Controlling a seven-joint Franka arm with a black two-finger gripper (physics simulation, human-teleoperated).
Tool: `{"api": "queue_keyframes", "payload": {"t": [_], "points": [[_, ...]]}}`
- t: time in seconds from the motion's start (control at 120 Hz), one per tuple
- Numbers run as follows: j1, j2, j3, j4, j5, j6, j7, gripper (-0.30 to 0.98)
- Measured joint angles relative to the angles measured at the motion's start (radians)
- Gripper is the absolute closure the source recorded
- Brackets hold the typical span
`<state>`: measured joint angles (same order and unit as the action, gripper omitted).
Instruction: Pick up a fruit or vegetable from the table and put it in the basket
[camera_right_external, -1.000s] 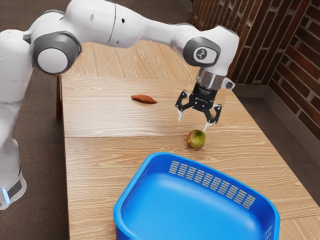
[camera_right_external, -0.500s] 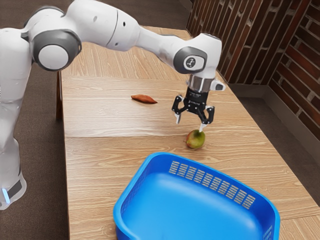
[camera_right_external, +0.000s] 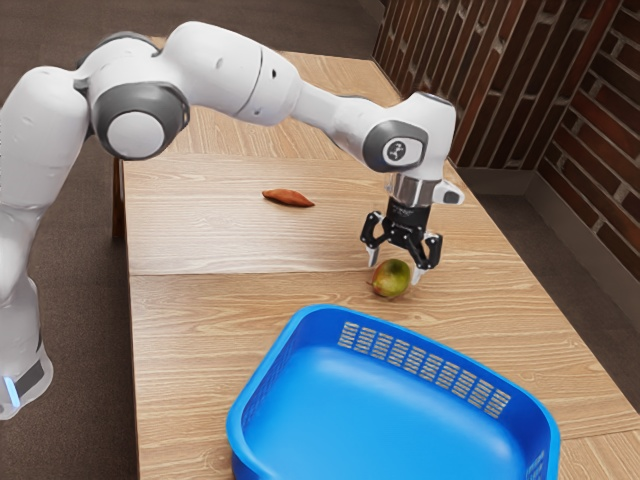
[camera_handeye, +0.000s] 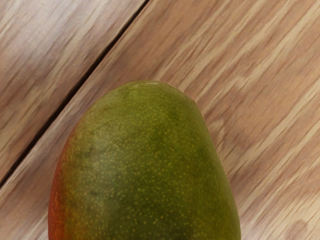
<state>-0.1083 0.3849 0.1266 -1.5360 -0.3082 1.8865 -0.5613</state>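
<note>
Lowered since half a second ago, with the gripper (camera_right_external: 396, 269) spread wide to either side of the mango (camera_right_external: 391, 280) on the table (camera_right_external: 200, 330) (contact uncertain), likely nearly ready to close. Pictured near the basket (camera_right_external: 370, 410) in the exterior view, well apart from the sweet potato (camera_right_external: 288, 198); in the wrist view, speckled and red-flanked.

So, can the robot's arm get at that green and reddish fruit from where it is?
Probably yes: the end effector is just over the mango with its fingers apart, and nothing covers the fruit. The blue basket stands clear of it.
</note>
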Motion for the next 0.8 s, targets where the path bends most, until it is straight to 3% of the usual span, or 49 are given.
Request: {"api": "queue_keyframes", "payload": {"t": [0.208,0.35,0.525,0.658,0.8], "points": [[0.005,0.033,-0.001,0.002,-0.023,0.014,0.033,0.02],[0.008,0.032,-0.001,0.002,-0.028,0.018,0.043,0.24],[-0.007,-0.006,0.000,0.001,-0.015,0.019,0.039,0.33],[-0.150,-0.217,0.001,0.001,0.114,0.020,-0.004,0.30],[-0.421,-0.336,-0.001,-0.078,0.208,0.020,-0.090,0.30]]}}
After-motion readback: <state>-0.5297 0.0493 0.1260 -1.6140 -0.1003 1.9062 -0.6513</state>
